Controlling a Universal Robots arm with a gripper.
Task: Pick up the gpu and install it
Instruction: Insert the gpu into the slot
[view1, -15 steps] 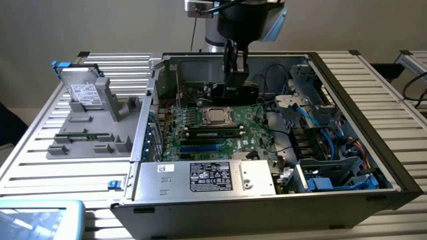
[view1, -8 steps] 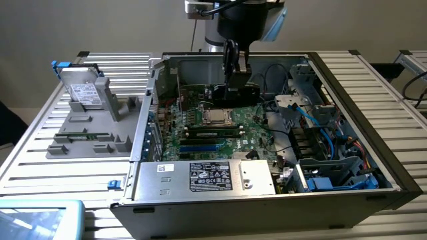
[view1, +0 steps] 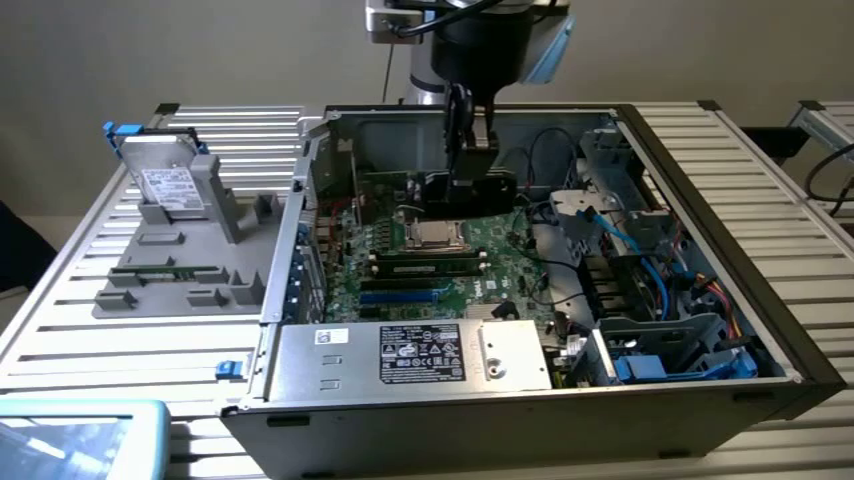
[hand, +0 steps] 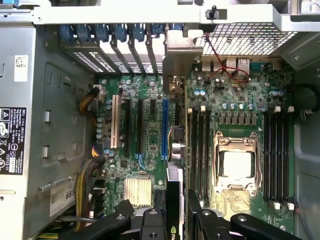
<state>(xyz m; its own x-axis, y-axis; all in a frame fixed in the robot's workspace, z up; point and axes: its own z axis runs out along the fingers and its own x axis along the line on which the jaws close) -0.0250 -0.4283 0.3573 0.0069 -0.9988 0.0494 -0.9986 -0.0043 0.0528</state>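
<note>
We see soft, even room light, mild glare on table slats, case wall in shadow, vent grille backlit bright in wrist view.

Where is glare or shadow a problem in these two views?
Exterior view: the inside of the case is shaded beneath the arm, while the slatted table is bright. Wrist view: the motherboard is evenly lit, with glare on the CPU socket and the gpu bracket.

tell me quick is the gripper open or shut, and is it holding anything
Gripper: closed on the gpu, holding it on edge over the motherboard.
</note>
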